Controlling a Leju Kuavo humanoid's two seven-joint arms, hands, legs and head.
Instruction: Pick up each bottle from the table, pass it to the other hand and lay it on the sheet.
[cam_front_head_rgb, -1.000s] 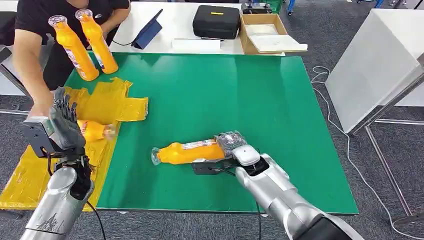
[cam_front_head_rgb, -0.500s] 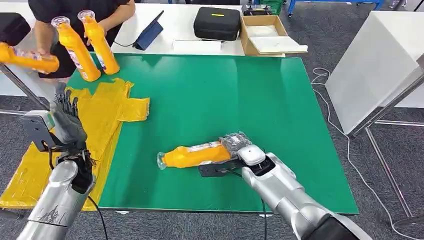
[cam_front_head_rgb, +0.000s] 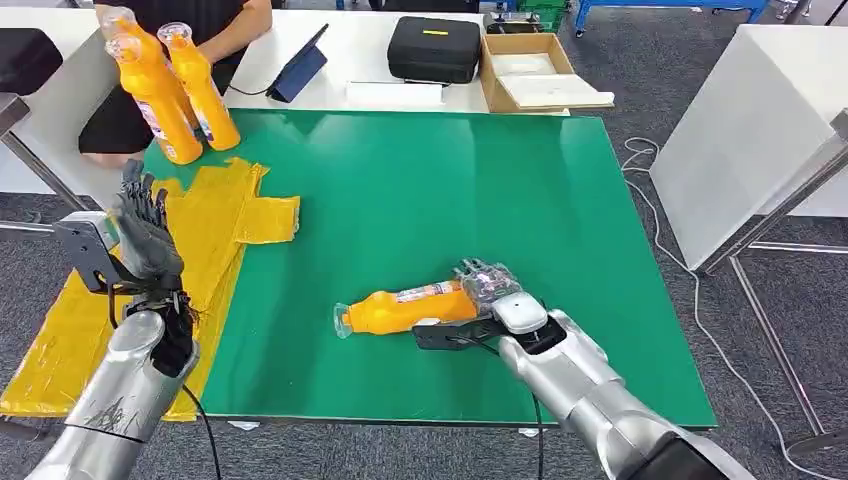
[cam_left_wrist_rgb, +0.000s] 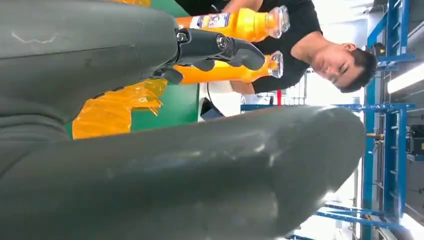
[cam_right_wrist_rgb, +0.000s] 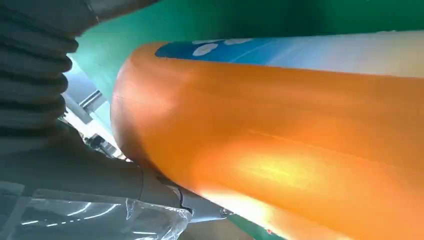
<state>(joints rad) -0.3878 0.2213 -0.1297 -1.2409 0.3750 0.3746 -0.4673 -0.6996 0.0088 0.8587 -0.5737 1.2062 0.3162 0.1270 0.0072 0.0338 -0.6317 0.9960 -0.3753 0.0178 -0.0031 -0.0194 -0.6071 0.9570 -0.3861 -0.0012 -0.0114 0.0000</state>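
Across the green table (cam_front_head_rgb: 480, 190) lies a yellow sheet (cam_front_head_rgb: 215, 215) at its left edge, with upright orange bottles (cam_front_head_rgb: 200, 95) at the far left corner. Nearer, the right hand (cam_front_head_rgb: 492, 290) rests open at the base of a lying orange bottle (cam_front_head_rgb: 400, 310), while the empty left hand (cam_front_head_rgb: 145, 240) hangs over the sheet, fingers spread.

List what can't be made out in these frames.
- Right hand fingers: head view, wrapped in clear film; right wrist view, the lying bottle covers them.
- Bottle label text: too small in head view, blurred and cut off in right wrist view.
- Upright bottles at the far corner: how many; they overlap.
- Yellow sheet: the left hand and arm cover part.
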